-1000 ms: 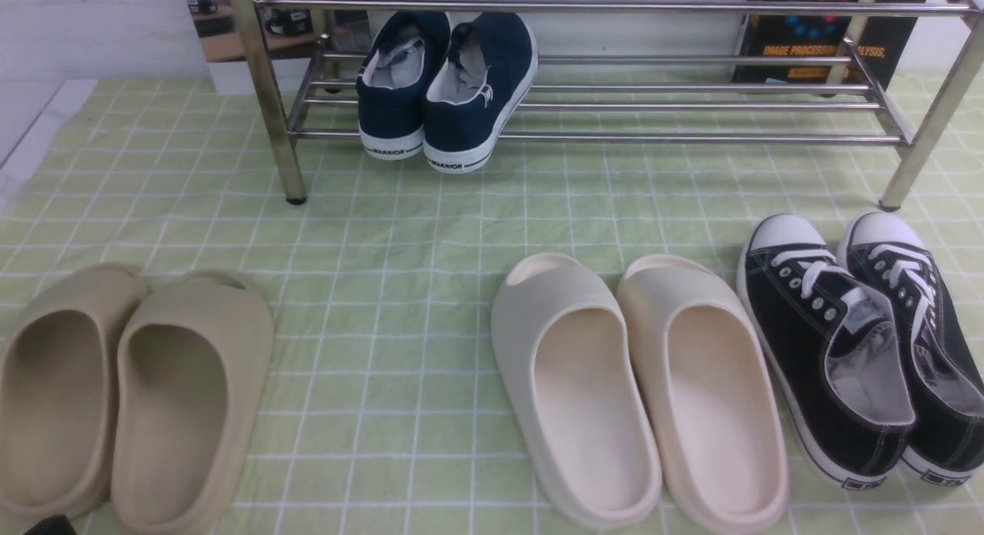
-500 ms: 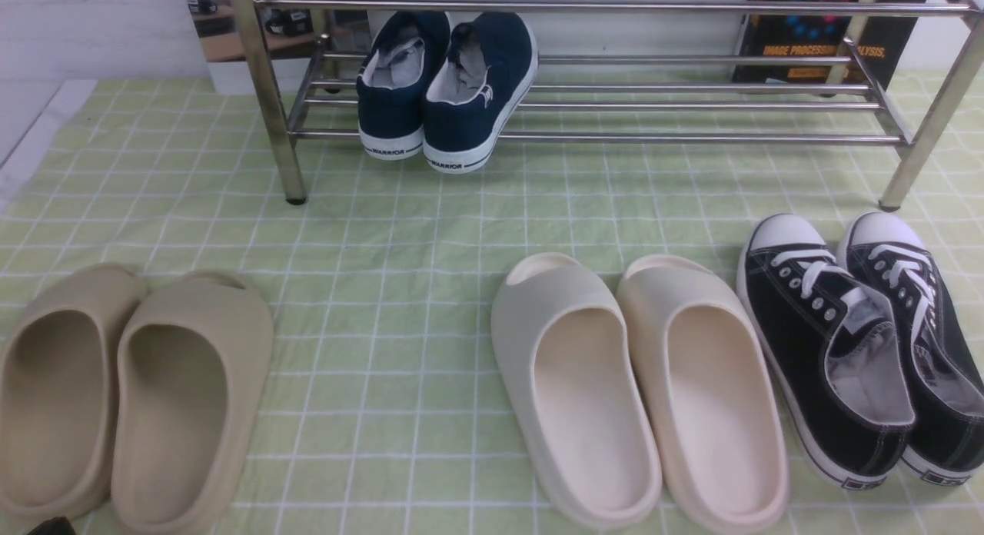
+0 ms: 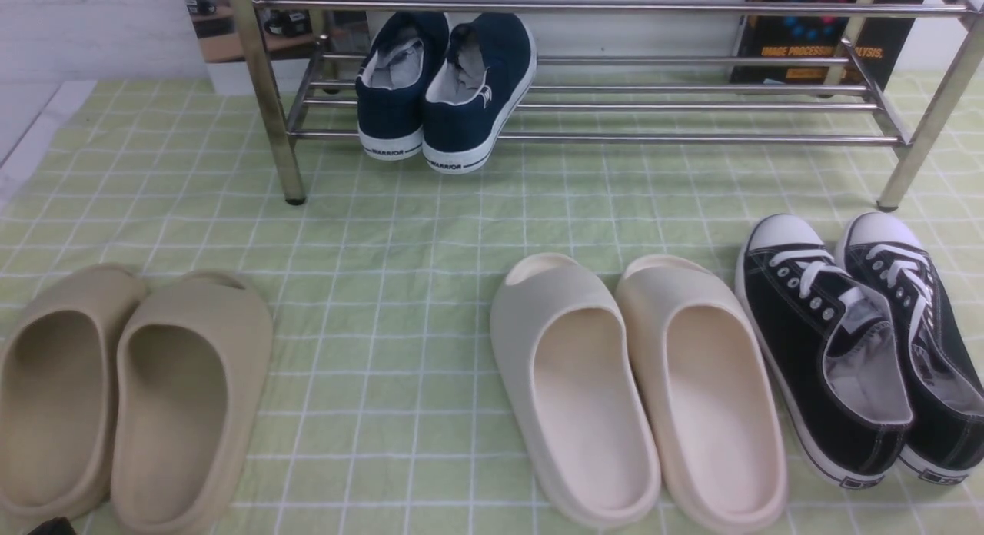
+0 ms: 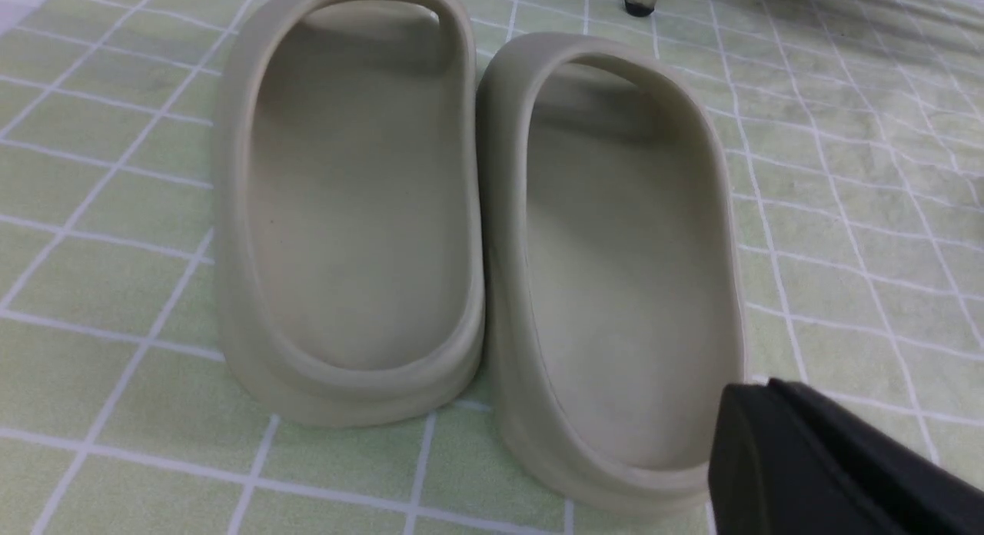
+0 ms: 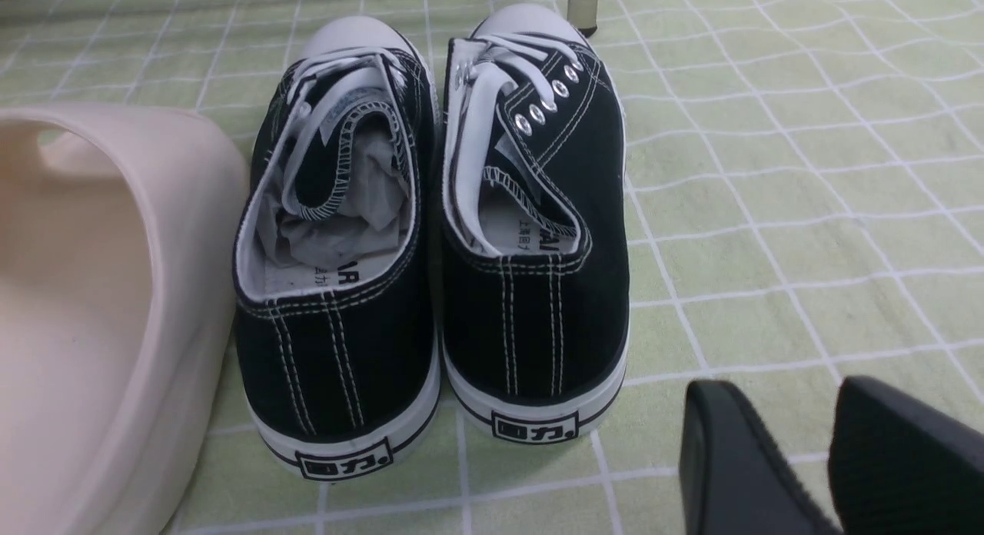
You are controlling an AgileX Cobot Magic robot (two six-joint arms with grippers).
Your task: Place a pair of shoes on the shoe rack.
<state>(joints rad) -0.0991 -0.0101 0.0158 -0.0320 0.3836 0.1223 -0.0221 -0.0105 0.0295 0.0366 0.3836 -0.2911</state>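
Closed up at the left black tool (image 4: 769, 400), with no load in sight; slightly parted and empty at the right dark tool (image 5: 780, 389). Far ahead of both, already resting on the low chrome-steel rack (image 3: 707, 138): navy laceless canvas sneakers (image 3: 467, 124). Placing seemingly finished; just keep clear.

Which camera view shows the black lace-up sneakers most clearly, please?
The right wrist view: both black lace-up sneakers appear there whole and close, with laces, insoles and heel labels visible. The front view shows them smaller, the right one cut slightly by the picture's edge. The left wrist view does not show them.
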